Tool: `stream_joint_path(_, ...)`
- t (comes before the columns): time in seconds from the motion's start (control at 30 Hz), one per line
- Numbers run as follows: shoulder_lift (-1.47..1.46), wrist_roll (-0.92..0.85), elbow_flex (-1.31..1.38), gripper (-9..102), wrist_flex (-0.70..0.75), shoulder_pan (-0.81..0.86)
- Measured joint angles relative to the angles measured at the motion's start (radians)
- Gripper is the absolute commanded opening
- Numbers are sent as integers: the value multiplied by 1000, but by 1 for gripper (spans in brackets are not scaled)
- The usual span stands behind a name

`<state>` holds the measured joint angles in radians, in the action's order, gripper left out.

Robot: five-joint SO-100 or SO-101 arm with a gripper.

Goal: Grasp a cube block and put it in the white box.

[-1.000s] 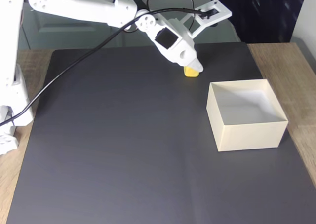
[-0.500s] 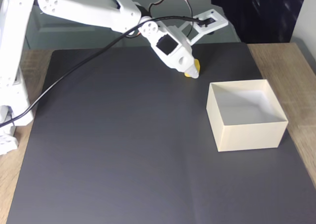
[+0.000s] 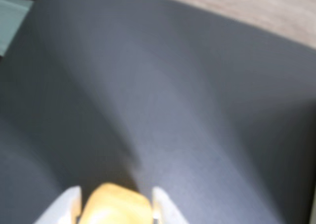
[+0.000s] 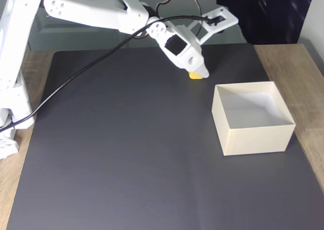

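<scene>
Grasp not yet made: tool (image 3: 114, 206) closing on cube block (image 3: 112, 208), white fingers (image 3: 66, 206) either side in wrist view; in fixed view cube block (image 4: 195, 75) peeks yellow under tool (image 4: 198, 73) tip, whether lifted off mat or touching it cannot tell; white box (image 4: 255, 137) down-right of tool, near, nothing inside; carry and release not yet done, by my judgement; dark grey mat (image 4: 126, 154) below tool covers wooden tabletop (image 4: 298, 73), bare wood at edges; black cable (image 4: 76, 70) trailing from arm; dark backdrop behind tool, upper right; pale glass-like panel behind arm.
</scene>
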<state>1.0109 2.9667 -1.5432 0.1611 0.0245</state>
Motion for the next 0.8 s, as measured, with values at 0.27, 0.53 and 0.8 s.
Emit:
stream_joint_path(0.27,-14,0,6,17,14,-3)
stream_joint_path(0.53,-26,9,12,12,14,-6)
stream_joint_path(0.8,-44,28,35,0,15,-9)
